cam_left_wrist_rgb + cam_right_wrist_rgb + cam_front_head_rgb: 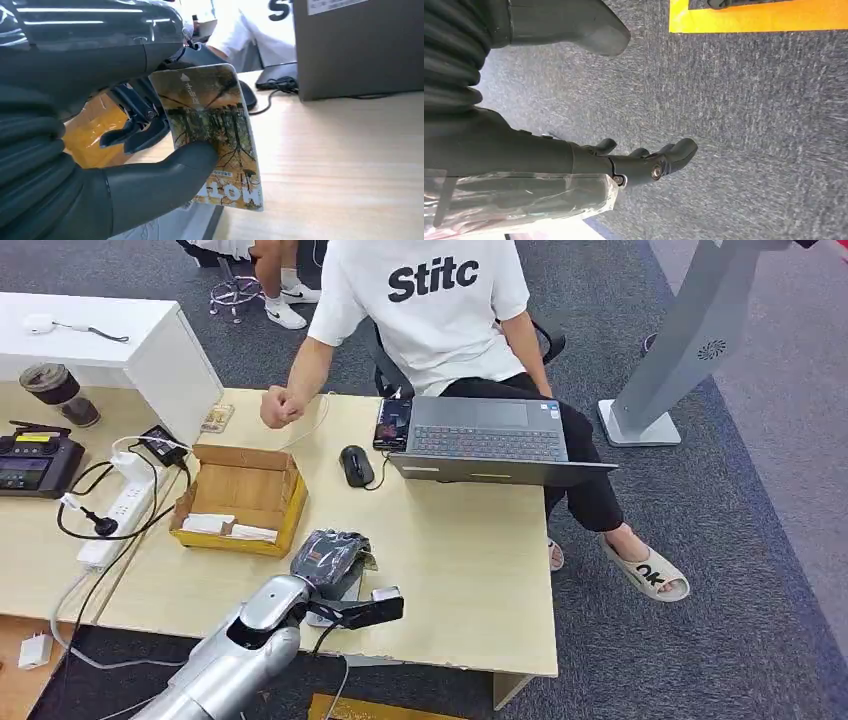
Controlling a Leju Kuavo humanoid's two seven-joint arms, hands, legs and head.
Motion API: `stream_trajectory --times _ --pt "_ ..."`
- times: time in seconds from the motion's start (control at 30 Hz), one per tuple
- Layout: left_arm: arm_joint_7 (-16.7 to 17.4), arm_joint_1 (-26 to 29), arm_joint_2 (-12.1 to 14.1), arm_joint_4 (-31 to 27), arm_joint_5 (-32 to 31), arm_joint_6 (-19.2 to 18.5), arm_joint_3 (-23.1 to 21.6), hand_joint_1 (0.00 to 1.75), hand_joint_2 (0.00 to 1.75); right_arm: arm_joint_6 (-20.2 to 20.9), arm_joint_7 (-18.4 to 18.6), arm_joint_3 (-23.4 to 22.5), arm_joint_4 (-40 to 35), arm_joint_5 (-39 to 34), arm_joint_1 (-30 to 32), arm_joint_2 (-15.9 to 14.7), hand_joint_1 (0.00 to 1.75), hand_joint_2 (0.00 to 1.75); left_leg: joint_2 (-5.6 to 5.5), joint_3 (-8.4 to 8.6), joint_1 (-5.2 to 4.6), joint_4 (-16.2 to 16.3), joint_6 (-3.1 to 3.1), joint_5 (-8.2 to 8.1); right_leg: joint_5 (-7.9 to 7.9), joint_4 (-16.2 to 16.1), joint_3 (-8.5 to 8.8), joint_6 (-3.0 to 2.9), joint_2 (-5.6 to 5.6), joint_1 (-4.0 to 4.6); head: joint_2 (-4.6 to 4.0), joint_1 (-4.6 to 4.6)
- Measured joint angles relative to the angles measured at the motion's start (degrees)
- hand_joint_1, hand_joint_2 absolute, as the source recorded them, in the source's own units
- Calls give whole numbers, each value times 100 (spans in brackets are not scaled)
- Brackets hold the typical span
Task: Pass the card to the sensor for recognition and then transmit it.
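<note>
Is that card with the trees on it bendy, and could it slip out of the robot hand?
The card looks flat and straight-edged, so it is probably stiff plastic that bends only a little. Its face looks glossy, so it might slide. The left robot hand pinches it with the thumb pressed on its front, and it seems thin, so likely very light.

Bare tabletop (470,560) right of left hand (330,562); cardboard box (240,498) blocks its left, mouse (356,465) and laptop (490,440) crowd far edge.

Silver left arm (245,640), dark fingers (674,152), grey ribbed cover (30,150)
</note>
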Motion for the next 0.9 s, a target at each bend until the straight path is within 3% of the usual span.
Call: stream_trajectory --times 0.17,0.33,0.9 --pt "4 2 0 -4 2 0 -4 175 175 0 0 -4 0 0 0 0 0 175 0 0 0 0 0 0 0 0 0 0 0 0 0 -2" --pt "37 114 413 -461 151 -293 -109 175 175 -4 0 -138 -2 2 9 20 0 175 0 7 0 0 0 0 0 2 5 0 0 0 0 -2" --pt "457 221 614 -701 -201 -164 -109 175 175 -11 7 -253 -2 153 11 24 0 175 0 6 0 0 0 0 0 2 5 0 -1 0 0 -2"
